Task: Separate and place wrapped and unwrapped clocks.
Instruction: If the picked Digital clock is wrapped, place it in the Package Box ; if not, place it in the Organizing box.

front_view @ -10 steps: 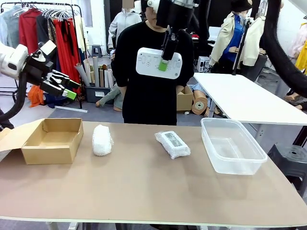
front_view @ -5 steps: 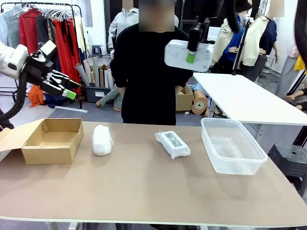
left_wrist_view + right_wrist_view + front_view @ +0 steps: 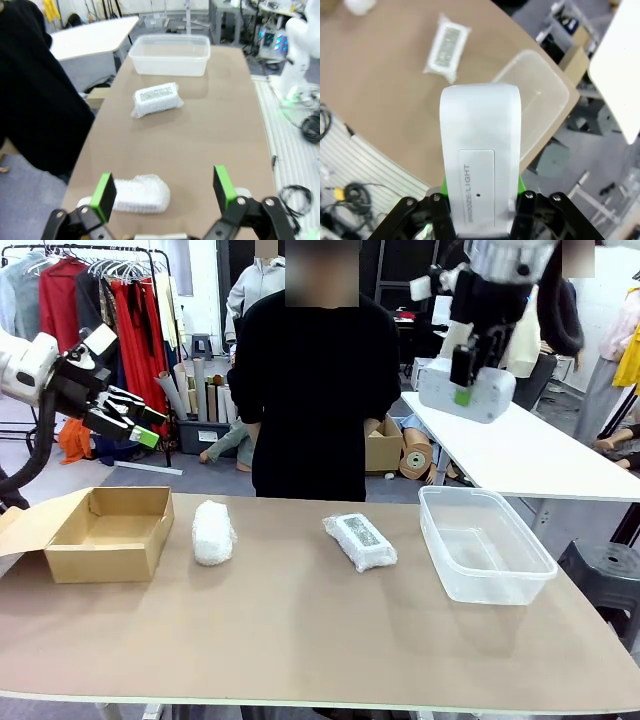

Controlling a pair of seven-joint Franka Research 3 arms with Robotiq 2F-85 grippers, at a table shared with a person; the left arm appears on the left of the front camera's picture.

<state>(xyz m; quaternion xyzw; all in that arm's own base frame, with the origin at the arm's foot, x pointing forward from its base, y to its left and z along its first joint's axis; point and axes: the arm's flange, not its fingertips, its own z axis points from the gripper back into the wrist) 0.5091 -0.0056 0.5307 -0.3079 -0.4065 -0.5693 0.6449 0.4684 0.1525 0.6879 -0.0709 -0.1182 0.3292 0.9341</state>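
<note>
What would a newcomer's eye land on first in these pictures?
The bare white rounded-rectangular digital clock, held high over the clear plastic tub at the right end of the tan table, the right arm's jaws shut on it. On the table lie a white bubble-wrap bundle and a labelled clear-plastic bundle, and an open cardboard box sits at the left end, the left arm's open jaws raised near it.
</note>
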